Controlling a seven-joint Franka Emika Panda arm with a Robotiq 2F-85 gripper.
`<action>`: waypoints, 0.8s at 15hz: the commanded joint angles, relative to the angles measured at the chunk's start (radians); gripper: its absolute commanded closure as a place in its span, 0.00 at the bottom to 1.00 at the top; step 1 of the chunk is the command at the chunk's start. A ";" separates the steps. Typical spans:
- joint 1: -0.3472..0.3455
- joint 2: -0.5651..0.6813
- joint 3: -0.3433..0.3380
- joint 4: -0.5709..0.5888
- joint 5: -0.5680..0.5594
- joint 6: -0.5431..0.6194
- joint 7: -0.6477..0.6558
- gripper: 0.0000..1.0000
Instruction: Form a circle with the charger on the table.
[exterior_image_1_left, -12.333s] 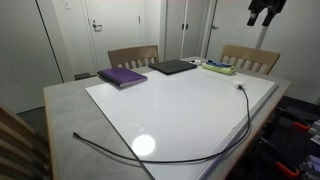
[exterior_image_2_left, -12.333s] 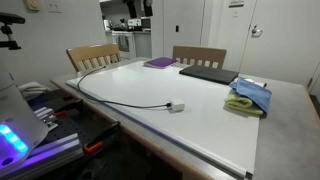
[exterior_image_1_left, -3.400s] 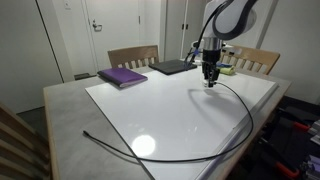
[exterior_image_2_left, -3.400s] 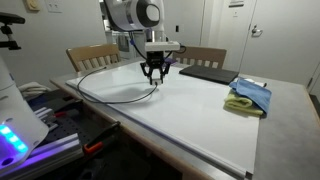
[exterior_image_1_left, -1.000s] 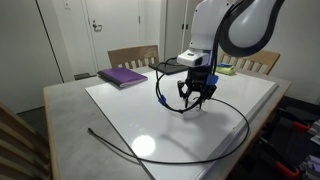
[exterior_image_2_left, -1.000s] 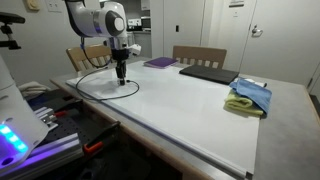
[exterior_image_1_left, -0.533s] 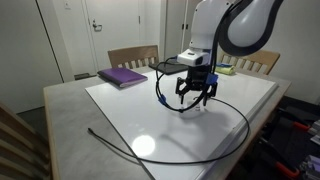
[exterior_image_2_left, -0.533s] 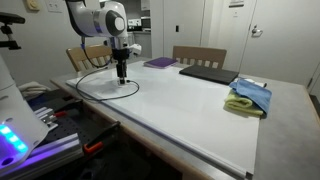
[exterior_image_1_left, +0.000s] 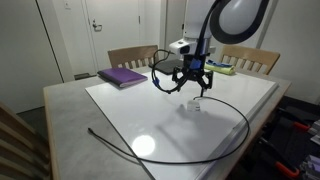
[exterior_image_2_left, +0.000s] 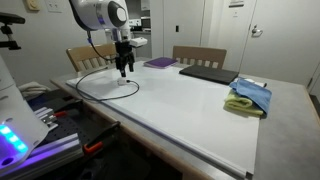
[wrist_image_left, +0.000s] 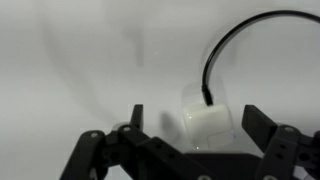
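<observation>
1. Two fingers (wrist_image_left: 137, 120) of your gripper (exterior_image_1_left: 193, 84) are spread wide, holding nothing.
2. Straight below them, at bottom centre of the wrist view, the charger (wrist_image_left: 205, 122) lies plug end first on the table (exterior_image_1_left: 120, 105).
3. Its cable (wrist_image_left: 204, 78) curves away to the upper right, so a straight descent would likely straddle the plug.

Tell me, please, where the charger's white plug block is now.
In the wrist view the plug block lies on the white table, just below the open jaws of the gripper.

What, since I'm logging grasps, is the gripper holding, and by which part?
Nothing: the gripper hangs open above the table, the charger's white plug lying free below it.
</observation>
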 joint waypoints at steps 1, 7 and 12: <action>0.053 -0.011 -0.032 0.042 0.000 -0.099 0.214 0.00; 0.029 -0.008 -0.004 0.034 -0.006 -0.086 0.211 0.00; 0.066 0.029 -0.010 0.030 -0.007 -0.076 0.368 0.00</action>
